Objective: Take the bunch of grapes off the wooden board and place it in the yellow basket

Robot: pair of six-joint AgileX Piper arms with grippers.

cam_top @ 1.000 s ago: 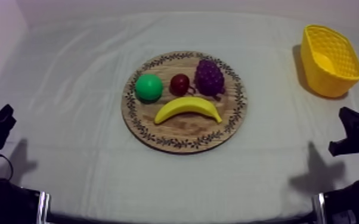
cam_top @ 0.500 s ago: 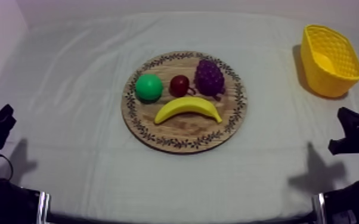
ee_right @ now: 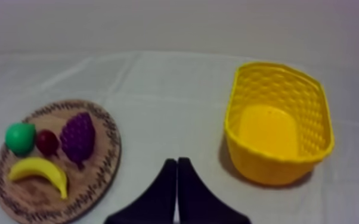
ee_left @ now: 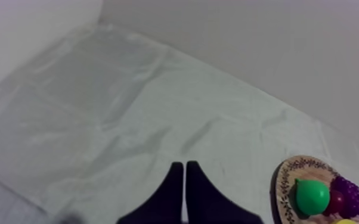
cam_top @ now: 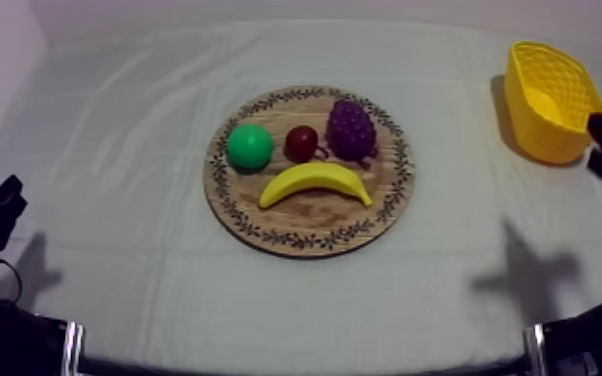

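Noting bunch of grapes (cam_top: 351, 128) lying on wooden board (cam_top: 305, 240), just beside small red fruit (cam_top: 301, 143). Reading left end effector (ee_left: 185, 164) and right end effector (ee_right: 176, 161) as narrow wedges, holding nothing. Judging risk as knocking that neighbour (tight spacing) when gripping.

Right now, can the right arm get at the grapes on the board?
Probably yes. The bunch of grapes sits on the wooden board, nearest the yellow basket, nothing above it, only cloth between it and the right gripper. Its fingers are shut and would need to open.
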